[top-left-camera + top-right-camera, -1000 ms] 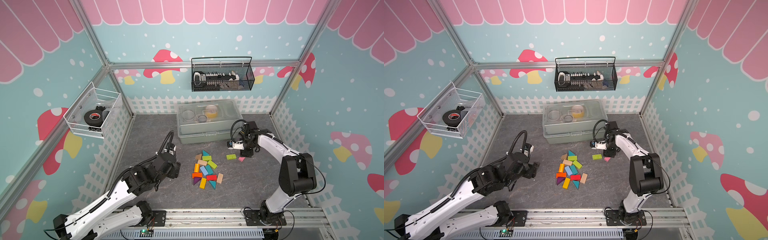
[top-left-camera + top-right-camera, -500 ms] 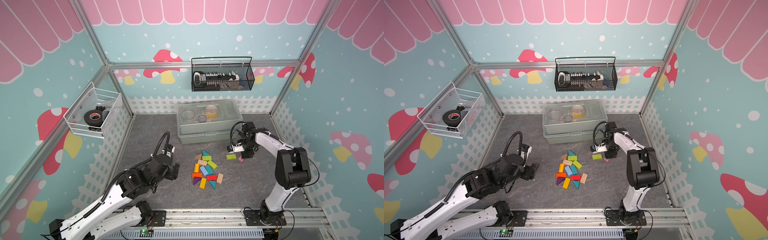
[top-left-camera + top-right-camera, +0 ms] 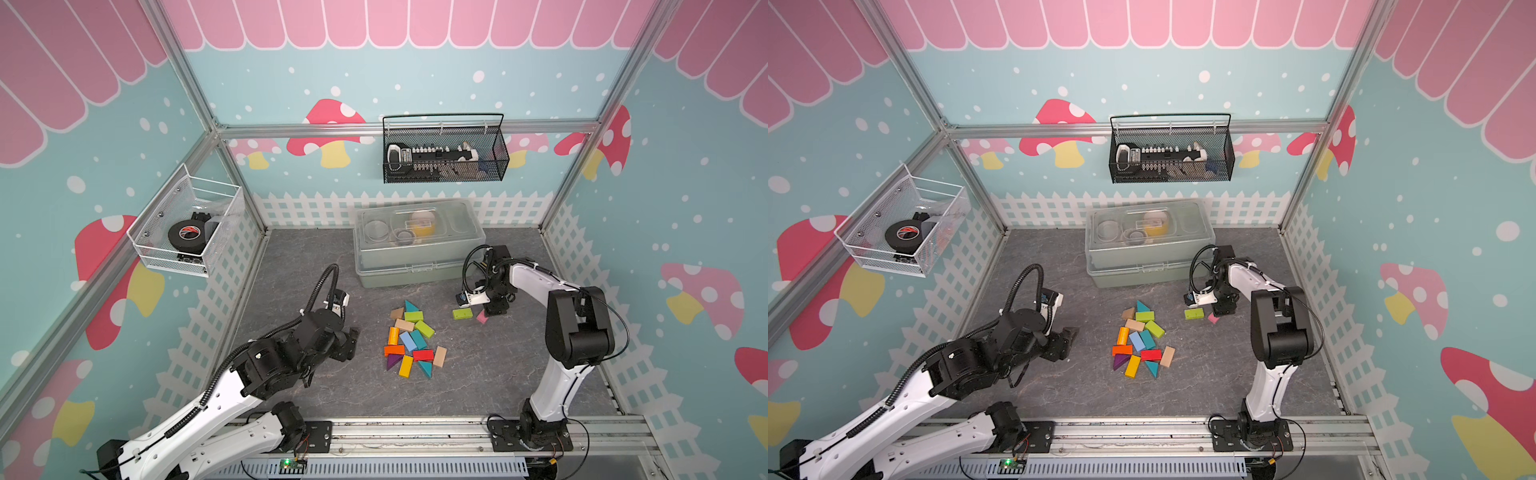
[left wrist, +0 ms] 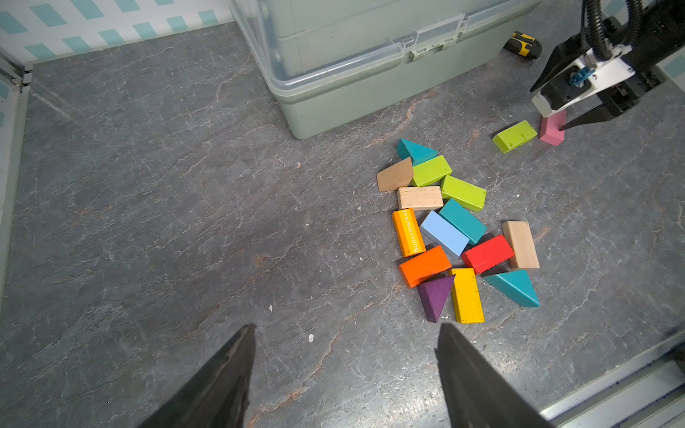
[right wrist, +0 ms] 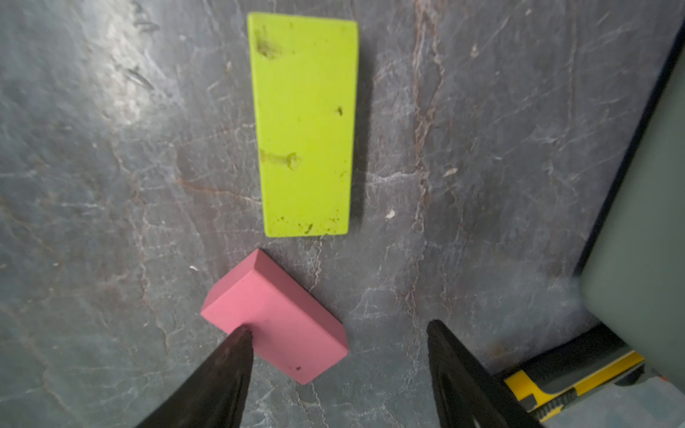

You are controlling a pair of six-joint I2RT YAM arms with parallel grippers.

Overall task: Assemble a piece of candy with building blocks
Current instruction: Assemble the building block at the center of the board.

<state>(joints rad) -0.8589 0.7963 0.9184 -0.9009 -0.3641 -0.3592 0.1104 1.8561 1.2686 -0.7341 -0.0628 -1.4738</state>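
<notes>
Since prev. frames, R gripper (image 5: 338, 328) is coming down at pink block (image 5: 274, 318); L arm is holding still.

1. Nearest: L gripper (image 4: 344, 328) is hovering over bare mat (image 4: 148, 222), jaws wide, empty.
2. Mid: building blocks (image 4: 444, 233) are lying clustered on the mat.
3. Beyond: green block (image 5: 305, 126) is lying just beside pink block, not touching. R jaws are standing wide, one fingertip (image 5: 237, 344) overlapping pink block; contact unclear.
4. Far: storage box (image 4: 370, 92) is sitting behind.

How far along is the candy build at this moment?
Done: only a green bar and a pink block lie apart from the pile, not yet joined. In hand: nothing; the right gripper stands open over the pink block. Remaining: the pile's blocks are loose, and the left gripper is open, empty.
</notes>
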